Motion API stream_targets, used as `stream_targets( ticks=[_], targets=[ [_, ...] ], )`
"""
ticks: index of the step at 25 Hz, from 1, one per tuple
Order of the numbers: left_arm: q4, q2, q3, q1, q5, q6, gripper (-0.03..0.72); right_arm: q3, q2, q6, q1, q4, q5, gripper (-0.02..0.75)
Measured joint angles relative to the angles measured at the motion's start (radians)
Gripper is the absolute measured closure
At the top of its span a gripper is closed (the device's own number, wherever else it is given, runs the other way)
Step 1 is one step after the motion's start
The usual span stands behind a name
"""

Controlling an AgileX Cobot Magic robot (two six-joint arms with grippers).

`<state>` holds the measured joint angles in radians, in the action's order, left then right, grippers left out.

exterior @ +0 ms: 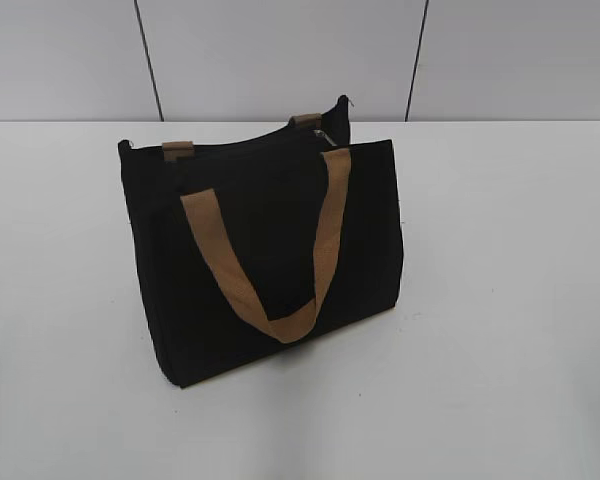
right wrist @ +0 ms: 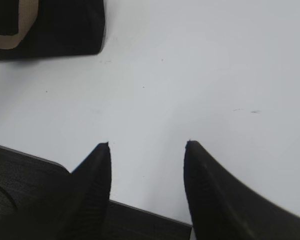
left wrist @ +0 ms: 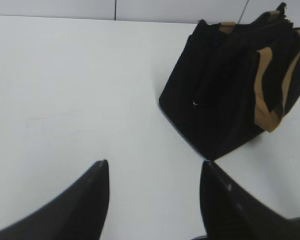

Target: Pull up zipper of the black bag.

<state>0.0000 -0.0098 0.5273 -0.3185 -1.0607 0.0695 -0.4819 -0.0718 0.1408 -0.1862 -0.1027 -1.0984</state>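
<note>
Now the black bag (exterior: pixel 270 250) is standing upright on the white table (exterior: pixel 500 300), leaning a little, with one tan webbing handle (exterior: pixel 270 270) drooping in a long loop down its front panel. Neither arm is showing in the exterior view.

Over on the left, the left gripper (left wrist: pixel 155 167) is hovering well above bare tabletop with its two dark fingers spread wide and nothing between them. From there the bag is sitting ahead and off to the right, well apart from the fingertips (left wrist: pixel 101 167), its narrow end panel turned toward the camera.

On the other side, the right gripper (right wrist: pixel 147 145) is also hanging with its fingers parted and empty, well above the table's near edge. The bag is showing only as a black corner with a bit of tan strap, far ahead and to the left of this gripper.

Up at the bag's top edge, near the far right corner, a small silvery glint is showing where the zipper (exterior: pixel 327 139) is sitting, too small to make out clearly.
</note>
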Motion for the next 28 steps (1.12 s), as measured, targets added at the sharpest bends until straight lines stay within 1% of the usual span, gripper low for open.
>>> stream_targets(
  ticks=[3,6,9,12,15,28],
  targets=[
    [0.009,0.000,0.000,0.070,0.000,0.000,0.252,0.000,0.000,0.000,0.005,0.000,0.000,0.367],
    [0.000,0.000,0.000,0.145,0.000,0.000,0.252,0.000,0.011,0.000,0.032,0.000,0.001,0.367],
    [0.000,0.000,0.000,0.202,0.000,0.000,0.252,0.000,0.060,-0.001,0.073,0.000,0.001,0.367],
    [0.000,0.000,0.000,0.237,0.001,0.000,0.252,0.000,0.078,-0.001,0.103,0.000,0.001,0.367],
    [0.000,0.000,0.000,0.249,0.001,0.000,0.252,0.000,0.078,-0.001,0.119,-0.003,0.001,0.367],
    [0.010,0.000,0.000,0.253,0.001,0.000,0.252,0.000,0.078,-0.001,0.121,-0.003,0.001,0.367]
  ],
)
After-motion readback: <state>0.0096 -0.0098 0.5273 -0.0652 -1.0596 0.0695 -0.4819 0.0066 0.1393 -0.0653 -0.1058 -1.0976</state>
